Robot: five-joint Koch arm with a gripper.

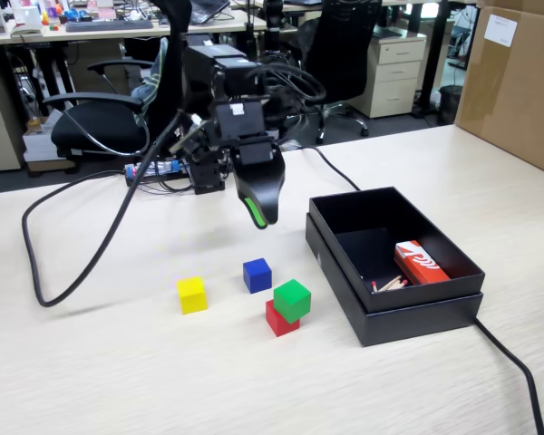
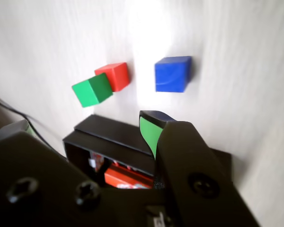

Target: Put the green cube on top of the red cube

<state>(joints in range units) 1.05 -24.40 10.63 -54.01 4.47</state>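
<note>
Green cube [image 1: 292, 300], matte w/ plain faces, sits on red cube [image 1: 276, 320], skewed & overhanging toward black box [image 1: 394, 319]. Your hand [image 1: 262, 217] hangs above the cubes, apart from them, holding nothing; only one green-lined tip shows, so can't tell how wide it stands. Blue cube [image 1: 257, 275] & yellow cube [image 1: 191, 294] rest nearby on pale wood-grain surface [image 1: 118, 372]. Red-white carton [image 1: 420, 263] lies in the box.

Office, black swivel chairs [image 1: 100, 122], drawer pedestal [image 1: 394, 77], cluttered desks [image 1: 91, 23] behind a pale wood-grain table [image 1: 118, 381]
</note>
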